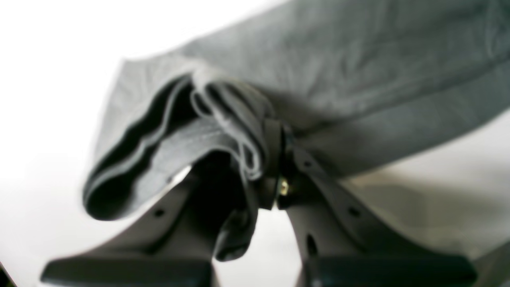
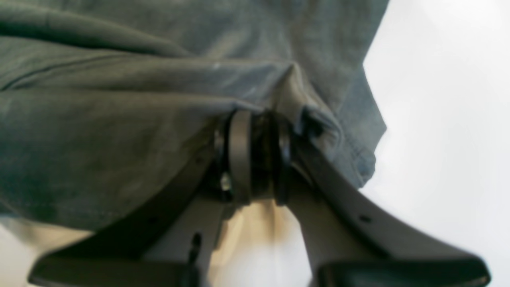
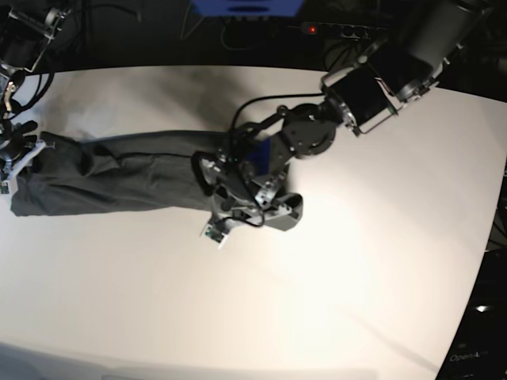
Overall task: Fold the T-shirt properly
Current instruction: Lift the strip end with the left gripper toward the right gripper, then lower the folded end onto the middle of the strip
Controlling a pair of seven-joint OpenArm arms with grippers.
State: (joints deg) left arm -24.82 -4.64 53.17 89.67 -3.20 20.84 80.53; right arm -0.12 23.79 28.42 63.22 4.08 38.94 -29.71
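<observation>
T-shirt (image 3: 127, 178): on the table (image 3: 333, 293), stretched in a long band from 9 o'clock to the centre.
My left gripper (image 1: 275, 159): at the centre, clamped on the shirt's bunched end.
My right gripper (image 2: 257, 155): at 9 o'clock by the table's edge, pinching the other end.
Between my grippers: the shirt, lying on the table.
Power strip (image 3: 337, 29): behind the table at 12 o'clock.

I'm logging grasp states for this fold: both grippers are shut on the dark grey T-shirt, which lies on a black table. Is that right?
Not quite: the table is white, not black, as the base view shows. The rest holds: the left gripper and the right gripper are each shut on the dark grey T-shirt.
</observation>
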